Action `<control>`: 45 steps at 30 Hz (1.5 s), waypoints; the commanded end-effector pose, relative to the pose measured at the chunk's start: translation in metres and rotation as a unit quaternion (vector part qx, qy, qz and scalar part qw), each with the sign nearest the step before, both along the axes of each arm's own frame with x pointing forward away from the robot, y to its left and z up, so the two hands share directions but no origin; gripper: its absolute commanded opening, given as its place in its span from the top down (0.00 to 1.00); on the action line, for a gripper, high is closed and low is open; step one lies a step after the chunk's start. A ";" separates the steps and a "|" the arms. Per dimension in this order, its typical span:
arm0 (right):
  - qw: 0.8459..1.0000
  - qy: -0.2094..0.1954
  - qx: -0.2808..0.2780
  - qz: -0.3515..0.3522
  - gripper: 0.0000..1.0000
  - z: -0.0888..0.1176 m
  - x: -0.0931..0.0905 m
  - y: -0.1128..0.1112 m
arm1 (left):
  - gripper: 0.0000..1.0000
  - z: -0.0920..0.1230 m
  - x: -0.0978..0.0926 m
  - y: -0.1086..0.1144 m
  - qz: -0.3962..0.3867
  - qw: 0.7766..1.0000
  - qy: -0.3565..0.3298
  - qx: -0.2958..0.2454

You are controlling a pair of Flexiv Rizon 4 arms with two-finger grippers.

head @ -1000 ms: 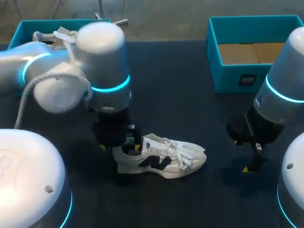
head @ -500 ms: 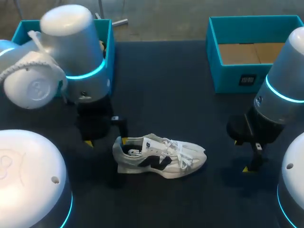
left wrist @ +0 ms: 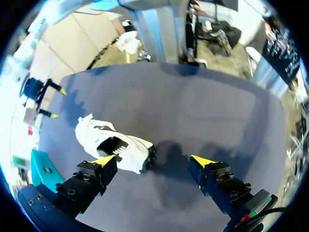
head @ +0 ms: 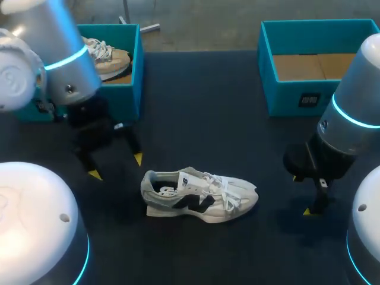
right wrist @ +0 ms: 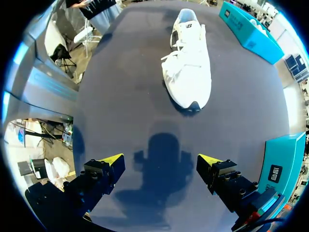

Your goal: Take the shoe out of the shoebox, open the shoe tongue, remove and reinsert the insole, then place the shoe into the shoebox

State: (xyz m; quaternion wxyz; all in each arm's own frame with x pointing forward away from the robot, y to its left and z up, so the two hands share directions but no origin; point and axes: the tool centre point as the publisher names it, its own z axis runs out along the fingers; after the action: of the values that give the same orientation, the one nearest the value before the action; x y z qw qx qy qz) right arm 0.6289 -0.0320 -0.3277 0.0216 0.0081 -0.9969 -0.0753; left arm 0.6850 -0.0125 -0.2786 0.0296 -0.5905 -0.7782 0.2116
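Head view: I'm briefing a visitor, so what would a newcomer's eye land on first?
The white shoe lies alone in the middle of the dark table. The open left gripper hangs near its heel, the open right gripper off its toe. At the far edge stand the teal right shoebox and left shoebox, which holds a beige shoe.

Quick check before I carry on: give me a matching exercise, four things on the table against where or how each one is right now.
Things:
1. white shoe
2. tan shoe
3. left gripper
4. right shoebox

States:
a. shows only its cardboard floor
b. lying on the table between the two arms
c. inside the left shoebox
d. open, holding nothing, near the white shoe's heel

Pairs: 1-b, 2-c, 3-d, 4-a
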 end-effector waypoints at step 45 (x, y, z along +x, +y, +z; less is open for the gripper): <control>1.000 -0.001 0.000 0.000 0.00 -0.001 -0.001 0.000 | 0.00 -0.017 -0.006 0.044 0.254 0.944 0.187 -0.097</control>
State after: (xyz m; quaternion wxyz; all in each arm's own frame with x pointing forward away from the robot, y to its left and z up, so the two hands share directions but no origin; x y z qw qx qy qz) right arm 0.6289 -0.0320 -0.3277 0.0216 0.0080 -0.9969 -0.0753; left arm 0.6742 0.0289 -0.2901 0.0567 -0.3238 -0.8628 0.3840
